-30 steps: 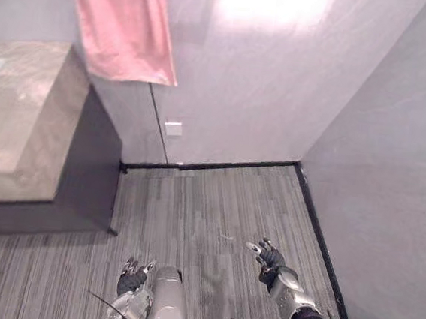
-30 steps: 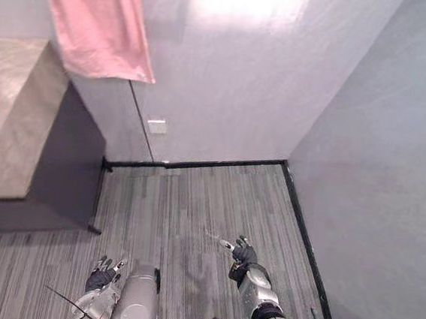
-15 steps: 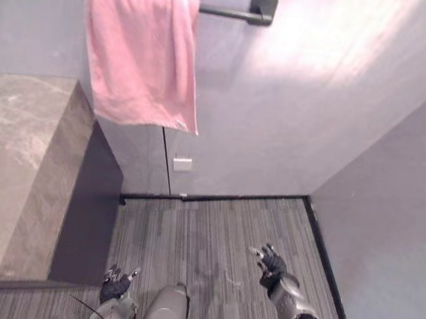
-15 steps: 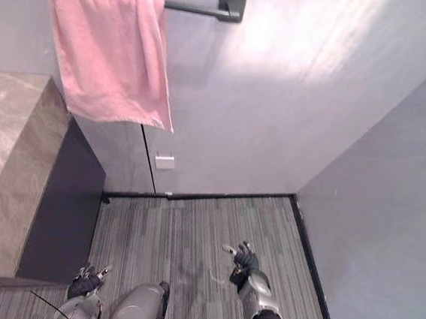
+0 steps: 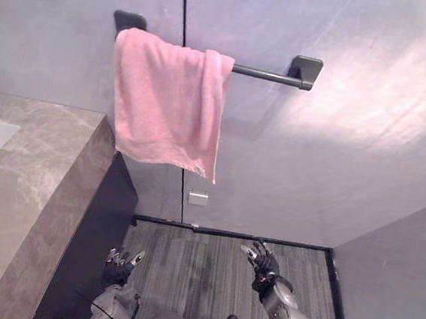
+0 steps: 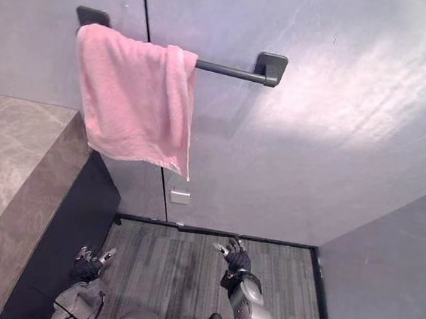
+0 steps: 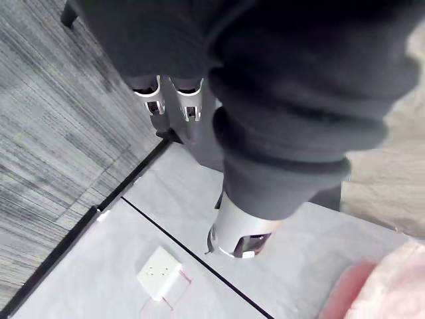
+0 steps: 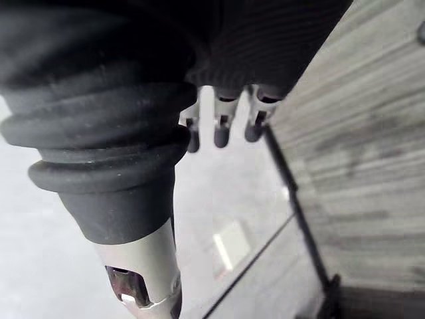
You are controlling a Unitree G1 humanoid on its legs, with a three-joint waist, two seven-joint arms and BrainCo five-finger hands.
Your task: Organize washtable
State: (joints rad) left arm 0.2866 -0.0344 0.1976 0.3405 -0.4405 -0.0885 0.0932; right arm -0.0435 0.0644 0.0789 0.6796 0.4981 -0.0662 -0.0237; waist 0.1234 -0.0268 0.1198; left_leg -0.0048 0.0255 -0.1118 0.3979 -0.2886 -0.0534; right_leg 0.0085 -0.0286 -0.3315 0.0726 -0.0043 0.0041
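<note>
Approach step, I judge: left hand [image 5: 117, 265] and right hand [image 5: 263, 261] hang empty, fingers spread; next, reach toward the pink towel [image 5: 169, 102] or the bench [image 5: 30, 180].

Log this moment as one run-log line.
left hand: open, empty, low over floor | right hand: open, empty, low over floor | towel: pink, draped over wall rail | counter: at left

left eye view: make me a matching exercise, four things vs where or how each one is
1 pink towel
2 white wall plate
3 stone counter
4 right hand

A low on the wall
B open, above the striped floor
C draped over the dark bar
D at the left, atop a dark cabinet

Pairs: 1-C, 2-A, 3-D, 4-B
</note>
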